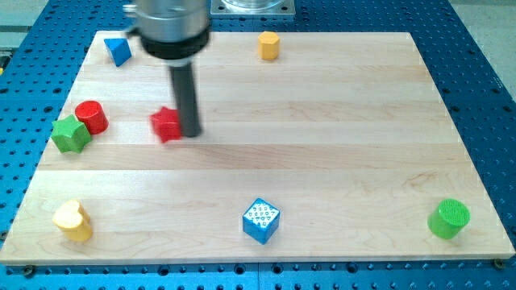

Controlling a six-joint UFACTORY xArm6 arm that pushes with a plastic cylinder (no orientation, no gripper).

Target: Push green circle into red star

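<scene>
landmark: red star (167, 123), sitting in the upper-left part of the desk (322, 121). everything below is placed relative to it.

my tip: my tip (191, 132) is right up against the star's right side, looks like touching or as good as.

pincer: there isn't one on this rig, just a straight dark rod, so nothing to be apart or together.

green circle: green circle (448, 218) is far off to the star's lower right, near the desk's bottom-right corner, well apart from the star and from my tip.

step in hand: my read is the push is already under way. my tip is moving against the wrong block.

next move: i'd say my tip keeps pushing the star left, toward the red cylinder and green star.

watch out: blue cube (261, 220), below and right of the star, sits well clear of that path.

pointing / long axis: it's a round upright puck, so no real heading and no long axis across the desk.

others: red cylinder (92, 117) and green star (71, 134) just left of the red star.
</scene>
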